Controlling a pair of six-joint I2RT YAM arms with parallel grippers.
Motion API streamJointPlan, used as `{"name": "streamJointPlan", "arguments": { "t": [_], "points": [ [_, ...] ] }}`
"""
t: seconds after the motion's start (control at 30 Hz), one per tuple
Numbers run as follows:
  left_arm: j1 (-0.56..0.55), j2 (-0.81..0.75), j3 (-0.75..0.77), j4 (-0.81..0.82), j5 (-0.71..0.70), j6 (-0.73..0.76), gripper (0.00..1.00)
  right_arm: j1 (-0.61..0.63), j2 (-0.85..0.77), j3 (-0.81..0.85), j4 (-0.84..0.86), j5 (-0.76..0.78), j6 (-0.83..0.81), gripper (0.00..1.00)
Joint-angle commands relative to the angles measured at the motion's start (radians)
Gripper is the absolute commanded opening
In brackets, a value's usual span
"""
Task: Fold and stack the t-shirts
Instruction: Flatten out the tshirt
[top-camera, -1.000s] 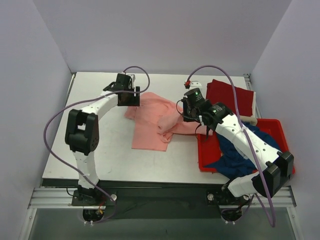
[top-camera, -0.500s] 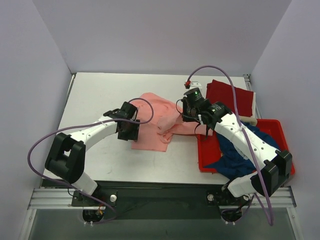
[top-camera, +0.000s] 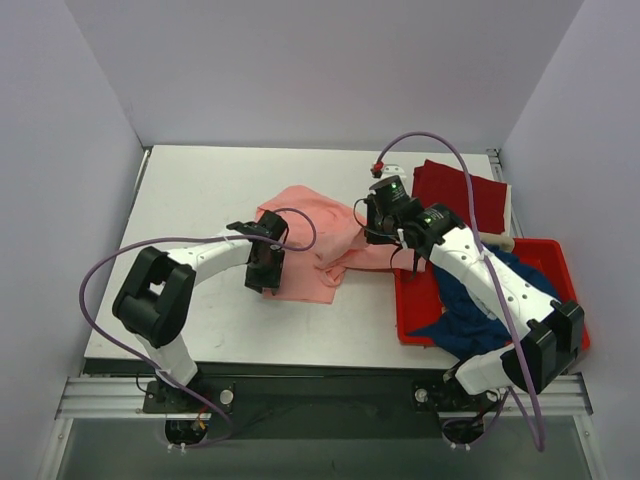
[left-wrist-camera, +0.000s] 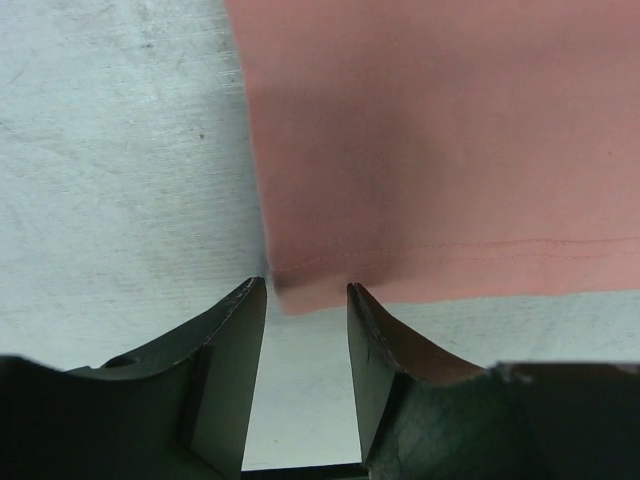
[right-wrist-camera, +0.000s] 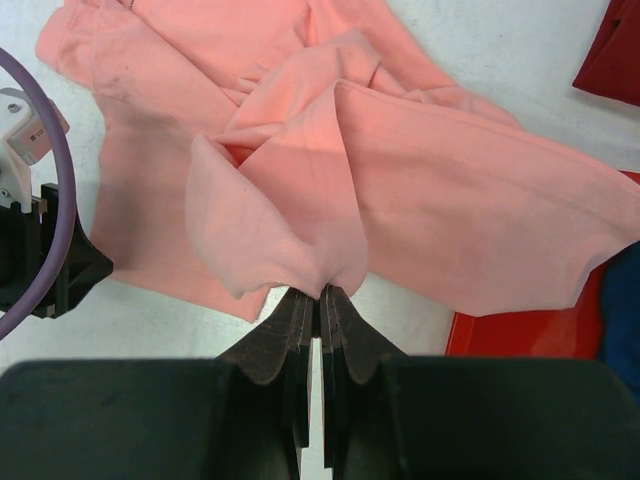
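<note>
T-shirt (top-camera: 330, 225), salmon-pink, soft, rumpled, fold pinched by right fingers (right-wrist-camera: 290, 330), left fingers (left-wrist-camera: 230, 350) parted at stitched hem

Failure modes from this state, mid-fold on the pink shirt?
1. The open left tool has only the hem corner of the salmon-pink shirt at its tips; closing may miss it.
2. The right tool pinches a bunched fold, so pulling may leave wrinkles or drag cloth against the red tub.

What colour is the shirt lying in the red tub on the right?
Navy blue; the shirt shows best in the top external view.
</note>
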Motion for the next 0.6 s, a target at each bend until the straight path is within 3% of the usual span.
{"name": "streamJointPlan", "arguments": {
  "t": [0.0, 0.17, 0.3, 0.33, 0.47, 0.57],
  "points": [
    [0.000, -0.016, 0.025, -0.026, -0.050, -0.018, 0.48, -0.011, -0.009, -0.012, -0.001, 0.003, 0.017, 0.00],
    [0.001, 0.005, 0.007, 0.007, -0.034, -0.016, 0.45, -0.016, -0.009, -0.016, -0.001, 0.003, 0.017, 0.00],
    [0.003, 0.030, -0.018, 0.041, -0.017, -0.021, 0.36, -0.022, -0.010, -0.016, -0.001, 0.005, 0.018, 0.00],
    [0.005, 0.033, -0.024, 0.052, 0.005, -0.022, 0.33, -0.022, -0.013, -0.018, -0.003, 0.003, 0.021, 0.00],
    [0.012, 0.052, -0.029, 0.086, 0.037, -0.029, 0.01, -0.034, -0.020, -0.025, -0.006, 0.011, 0.018, 0.00],
    [0.072, 0.023, -0.015, 0.083, 0.045, -0.039, 0.00, -0.060, -0.033, -0.029, -0.018, 0.020, 0.011, 0.00]
  ]
}}
